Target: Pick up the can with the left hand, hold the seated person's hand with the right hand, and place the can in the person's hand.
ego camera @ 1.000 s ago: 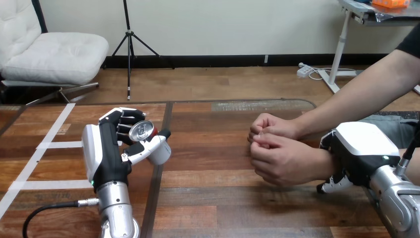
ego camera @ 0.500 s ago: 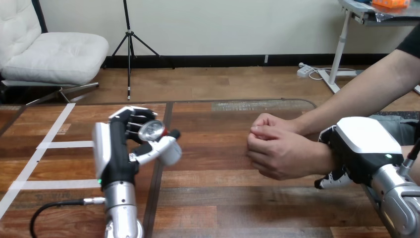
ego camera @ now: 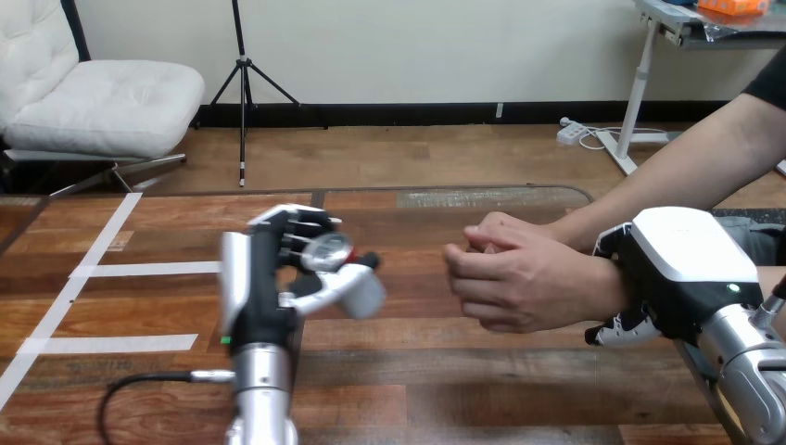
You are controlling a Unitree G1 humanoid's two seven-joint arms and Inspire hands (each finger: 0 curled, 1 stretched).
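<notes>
At 9 o'clock my L hand (ego camera: 264, 297) grips the can (ego camera: 326, 252), ready for handover; at 3 o'clock my R hand (ego camera: 681, 269) curls round the person's wrist (ego camera: 601, 286), steadying the receiving hand (ego camera: 519, 283).

Silver-topped can (ego camera: 327, 252) in left hand (ego camera: 266, 295)

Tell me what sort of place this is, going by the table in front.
Probably a robot test bench, not a home table: white tape strips mark the wooden table, the robot's left hand holds a can, and its right hand grips a seated person's wrist.
</notes>
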